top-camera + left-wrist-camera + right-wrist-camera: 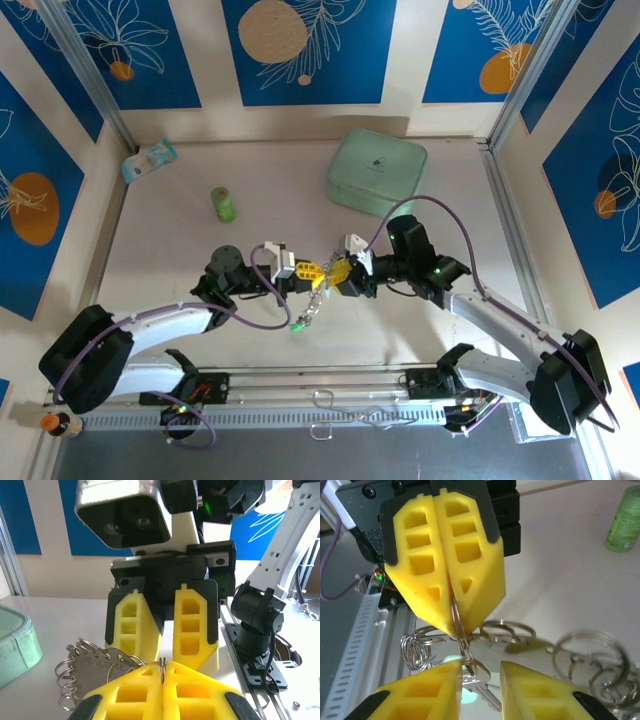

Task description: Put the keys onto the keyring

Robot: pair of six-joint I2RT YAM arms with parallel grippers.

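Keyring (461, 639) hangs mid-frame, pinched in the clenched left gripper (452, 629): light, thin, probably slippery wire, so the released right gripper (480, 669) should take a key (482, 687) by its head.

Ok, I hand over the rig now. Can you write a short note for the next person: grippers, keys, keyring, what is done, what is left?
Left gripper: shut on the keyring, held up.
Right gripper: open, facing the other one; a key lies between its fingers, not gripped.
Below them: small rings and a mint-headed key hang down.
Done: keyring picked up. Whether any key is threaded, I cannot tell.
Left: thread the keys, then check.
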